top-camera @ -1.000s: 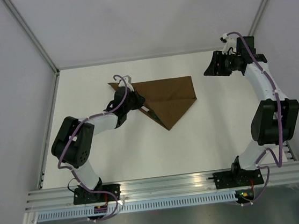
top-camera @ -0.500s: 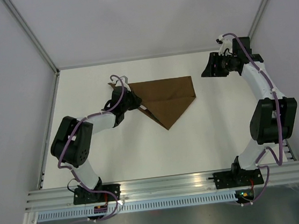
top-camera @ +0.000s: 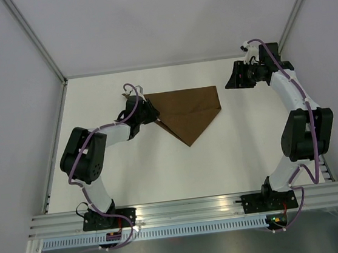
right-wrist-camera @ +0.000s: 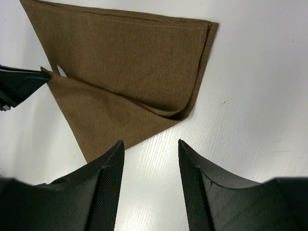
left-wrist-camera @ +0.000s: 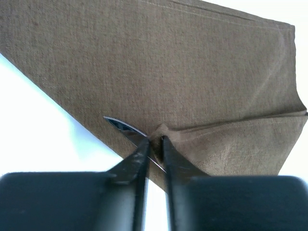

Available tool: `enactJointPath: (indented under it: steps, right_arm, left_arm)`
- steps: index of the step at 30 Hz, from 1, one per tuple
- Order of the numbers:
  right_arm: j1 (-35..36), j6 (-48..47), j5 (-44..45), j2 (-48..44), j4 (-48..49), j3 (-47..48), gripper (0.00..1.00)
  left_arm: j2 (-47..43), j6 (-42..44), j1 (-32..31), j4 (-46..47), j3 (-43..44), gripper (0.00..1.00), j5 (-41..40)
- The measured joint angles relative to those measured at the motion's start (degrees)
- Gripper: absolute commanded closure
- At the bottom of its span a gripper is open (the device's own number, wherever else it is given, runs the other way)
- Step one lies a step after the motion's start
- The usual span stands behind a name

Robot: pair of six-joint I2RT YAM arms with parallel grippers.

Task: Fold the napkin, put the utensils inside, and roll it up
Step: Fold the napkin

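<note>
**Napkin folded, utensil tucked, roll not started**

The napkin [top-camera: 191, 107] is seen folded into a triangle-like shape in the upper middle of the top view, point toward the bottom of the frame. One flap is laid over the lower half, with layered edges at the right corner.

In the left wrist view, a dark serrated utensil [left-wrist-camera: 119, 126] tip is seen poking out from under the flap edge. The rest is hidden by cloth, and how many pieces lie inside cannot be told.

The left gripper [top-camera: 150, 113] is set partway down the napkin's lower-left edge, its fingers [left-wrist-camera: 137, 159] almost together and clamped on a raised pinch of cloth just beside the tip. The right gripper [top-camera: 235, 79] is held off the napkin at upper right of the top view, fingers apart and holding nothing.

Folding is judged done and utensil placement at least partly done. Rolling is judged as what is left, since no rolled part is seen.

The table [top-camera: 221, 157] is plain white and smooth, with a slight sheen. It is enclosed by pale grey walls [top-camera: 163, 17], and a metal rail [top-camera: 190, 206] carrying both arm bases runs along the bottom of the frame.
</note>
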Motion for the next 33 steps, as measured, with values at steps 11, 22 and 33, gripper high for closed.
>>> enactJointPath:
  steps: [11, 22, 33]
  right_arm:
    - [0.48, -0.24, 0.02, 0.00, -0.02, 0.00, 0.45]
    - [0.87, -0.26, 0.02, 0.00, -0.02, 0.00, 0.45]
    - [1.55, -0.26, 0.02, 0.00, -0.07, 0.00, 0.46]
  left_arm:
    - [0.26, -0.66, 3.67, -1.16, 1.03, 0.33, 0.87]
    - [-2.08, -2.51, 13.68, -5.29, 4.48, 0.38, -0.52]
    - [13.38, -7.61, 17.68, -6.12, 14.95, 0.37, 4.50]
